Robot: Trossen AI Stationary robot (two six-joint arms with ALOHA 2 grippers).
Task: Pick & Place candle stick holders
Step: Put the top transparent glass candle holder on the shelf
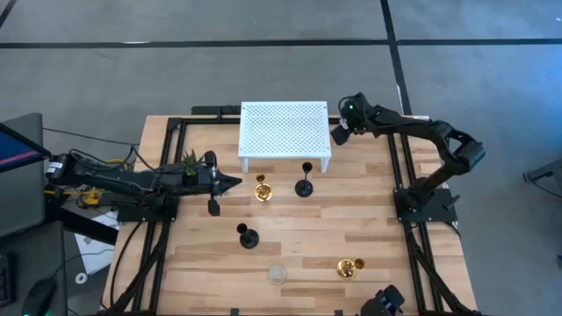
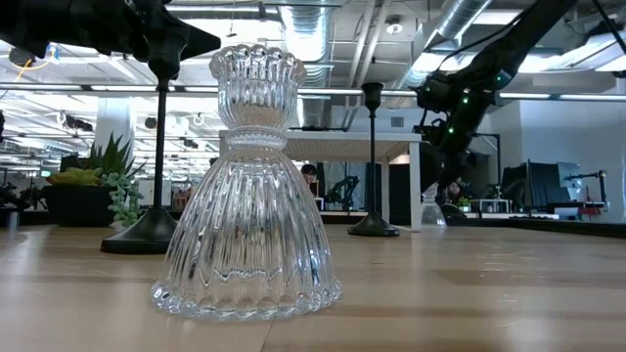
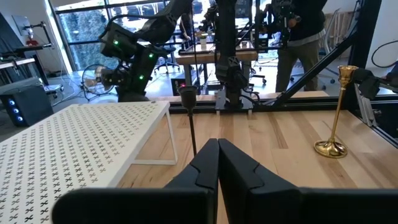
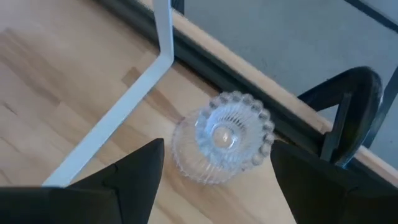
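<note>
My right gripper (image 1: 341, 133) is open, pointing down over a clear glass holder (image 4: 222, 137) that stands on its base by the white shelf's far right leg. Its fingers stand on either side of the holder without touching it. My left gripper (image 1: 233, 182) is shut and empty, level over the table, left of an upright gold holder (image 1: 262, 190) and a black holder (image 1: 304, 186). Another black holder (image 1: 248, 237) stands mid-table. A second clear glass holder (image 1: 277, 274) stands near the near edge. A second gold holder (image 1: 349, 267) stands on its base.
A white perforated shelf (image 1: 284, 132) stands on legs at the table's far middle. A small green plant (image 1: 188, 162) sits beside the left arm. Black frame rails (image 1: 402, 175) run along the table's sides. People and desks show in the room behind.
</note>
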